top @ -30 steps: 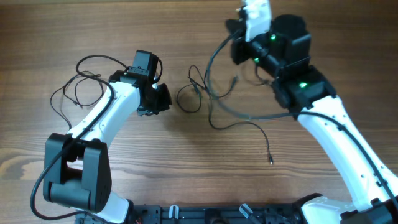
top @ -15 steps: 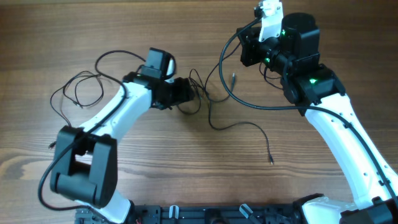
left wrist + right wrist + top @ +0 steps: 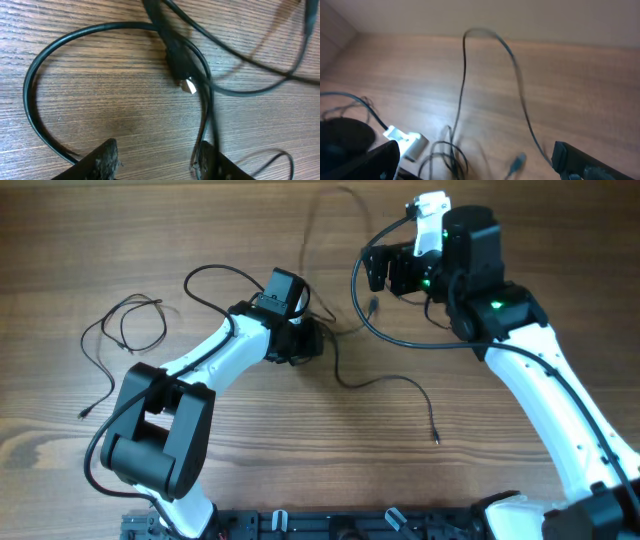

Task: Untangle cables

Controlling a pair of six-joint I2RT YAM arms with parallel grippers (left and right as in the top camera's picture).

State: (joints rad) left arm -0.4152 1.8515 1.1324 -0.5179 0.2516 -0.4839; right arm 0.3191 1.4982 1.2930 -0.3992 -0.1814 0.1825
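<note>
Thin black cables (image 3: 345, 380) lie tangled at the table's centre, and one tail ends in a small plug (image 3: 434, 438). One cable (image 3: 325, 205) shows as a blurred arc at the far edge. My left gripper (image 3: 303, 342) is down at the tangle. In the left wrist view its jaws (image 3: 156, 161) stand apart over bare wood. A cable loop (image 3: 30, 95) curves around them, a strand runs along the right finger (image 3: 207, 160), and a silver-tipped plug (image 3: 188, 86) lies just ahead. My right gripper (image 3: 377, 270) is raised and wide open (image 3: 475, 165), with nothing between its fingers.
A separate thin cable (image 3: 125, 330) lies looped at the left. The right arm's thicker black wire (image 3: 400, 346) hangs in a loop beside the tangle. A white part of the left arm (image 3: 405, 141) shows below the right gripper.
The right gripper has opened and let go of the cable, which now whips free. The left arm has moved right to the central tangle.
</note>
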